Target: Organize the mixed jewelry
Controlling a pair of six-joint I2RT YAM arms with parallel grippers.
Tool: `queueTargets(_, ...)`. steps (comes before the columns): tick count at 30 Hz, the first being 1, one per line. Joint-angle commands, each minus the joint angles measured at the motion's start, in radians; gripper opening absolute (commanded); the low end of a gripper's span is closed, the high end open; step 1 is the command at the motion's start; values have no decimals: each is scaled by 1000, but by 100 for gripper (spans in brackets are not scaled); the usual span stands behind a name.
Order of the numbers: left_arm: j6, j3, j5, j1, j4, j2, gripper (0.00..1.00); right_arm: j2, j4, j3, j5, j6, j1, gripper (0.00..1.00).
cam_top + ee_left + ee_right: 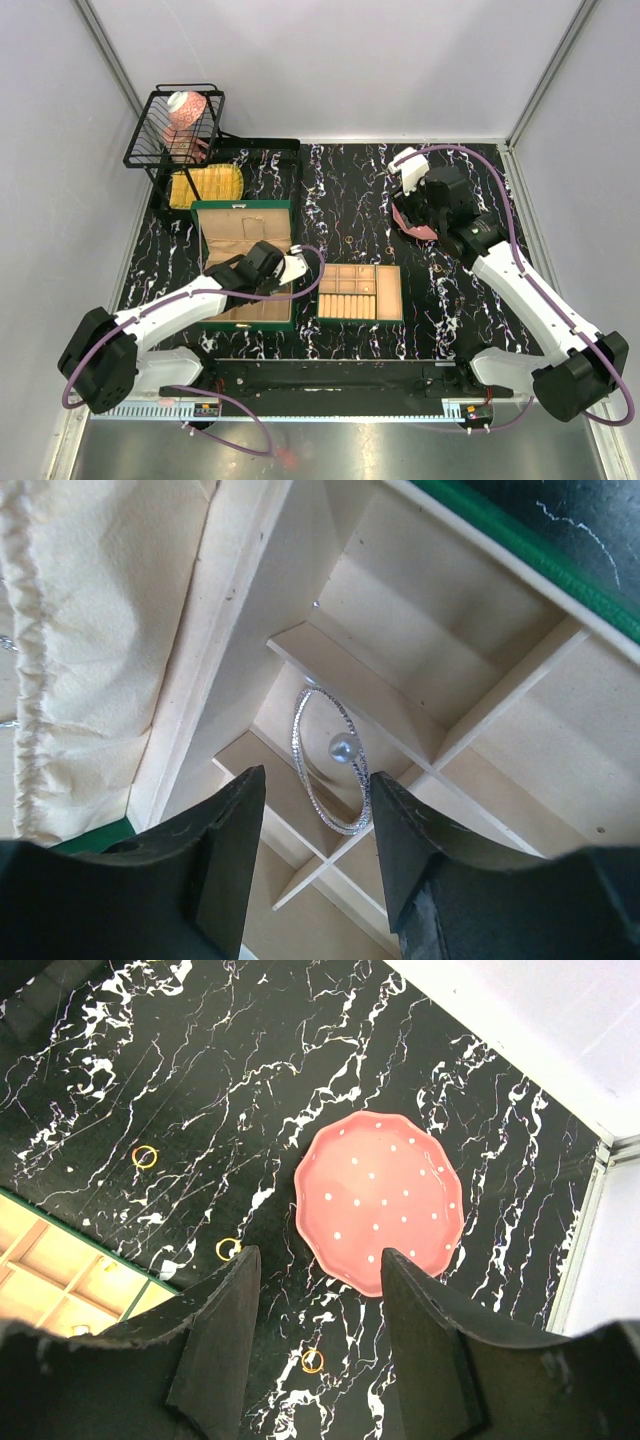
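1. Black marble table [350, 200]: gold rings [145, 1156] lie loose, well apart, beside the pink plate [380, 1200].
2. My right gripper [318, 1257] hovers half open, empty. Risk: thin rings skid on the table under a pinch.
3. My left gripper [317, 785] is open, empty, over the green box [520, 550]; silver hoop [296, 742] and pearl stud [343, 747] sit together in one compartment. Risk: I clip the dividers [420, 765] or snag both pieces.

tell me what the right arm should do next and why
Probably lower the open, empty right gripper onto the nearest gold ring and pinch it. That ring lies loose on the marble table, outside the compartment tray. Two more gold rings lie farther off, so the closest seems the easiest pick.
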Motion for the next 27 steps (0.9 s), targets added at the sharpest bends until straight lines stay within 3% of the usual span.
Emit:
queueTargets(1,-8,60,21,-4,-23,-2,52,-32,34,-3,-9,-6,-10,58)
queueTargets(27,8,34,32,-5,48,52,53,-36,35,-13,-16,-1,-16,58)
